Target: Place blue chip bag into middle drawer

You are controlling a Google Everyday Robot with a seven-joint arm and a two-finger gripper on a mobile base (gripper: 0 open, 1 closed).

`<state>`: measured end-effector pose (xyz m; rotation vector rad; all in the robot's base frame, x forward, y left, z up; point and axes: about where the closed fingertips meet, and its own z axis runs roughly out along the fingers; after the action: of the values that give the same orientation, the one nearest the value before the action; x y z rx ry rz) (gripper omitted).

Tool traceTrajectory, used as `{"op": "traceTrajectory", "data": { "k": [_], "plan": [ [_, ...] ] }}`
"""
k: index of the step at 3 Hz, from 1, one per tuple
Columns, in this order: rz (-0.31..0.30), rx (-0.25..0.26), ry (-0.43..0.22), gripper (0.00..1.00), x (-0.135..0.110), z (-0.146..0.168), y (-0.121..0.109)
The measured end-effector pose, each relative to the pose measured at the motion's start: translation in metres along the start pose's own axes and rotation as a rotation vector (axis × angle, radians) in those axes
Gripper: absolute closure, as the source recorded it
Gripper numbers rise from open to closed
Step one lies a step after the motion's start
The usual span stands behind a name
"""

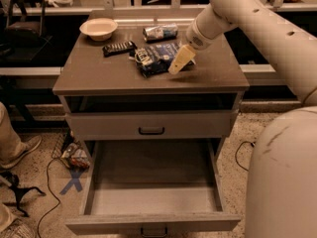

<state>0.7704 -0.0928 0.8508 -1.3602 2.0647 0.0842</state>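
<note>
The blue chip bag point(154, 57) lies flat on the cabinet top point(99, 73), near its middle. My gripper point(180, 61) hangs just above the top at the bag's right edge, its pale fingers pointing down and left. The middle drawer point(153, 192) is pulled wide open below, its pale grey floor bare. Its front edge with the small handle point(153, 230) sits at the bottom of the view.
A white bowl point(98, 28) stands at the back left of the top. A dark snack bar point(119, 47) lies left of the bag. A silver-blue can point(160, 31) lies on its side behind the bag. The closed drawer front point(151, 125) is above the open one. Cables and a person's shoe lie on the floor at left.
</note>
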Motion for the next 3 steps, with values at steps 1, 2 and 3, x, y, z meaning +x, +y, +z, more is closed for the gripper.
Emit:
{"op": "traceTrajectory", "data": {
  "k": [1,2,3],
  "plan": [
    [0.003,-0.028,-0.021,0.18,-0.01,0.014,0.002],
    [0.007,-0.05,-0.033,0.42,-0.016,0.023,0.004],
    [0.009,-0.052,-0.052,0.65,-0.02,0.021,0.006]
  ]
}}
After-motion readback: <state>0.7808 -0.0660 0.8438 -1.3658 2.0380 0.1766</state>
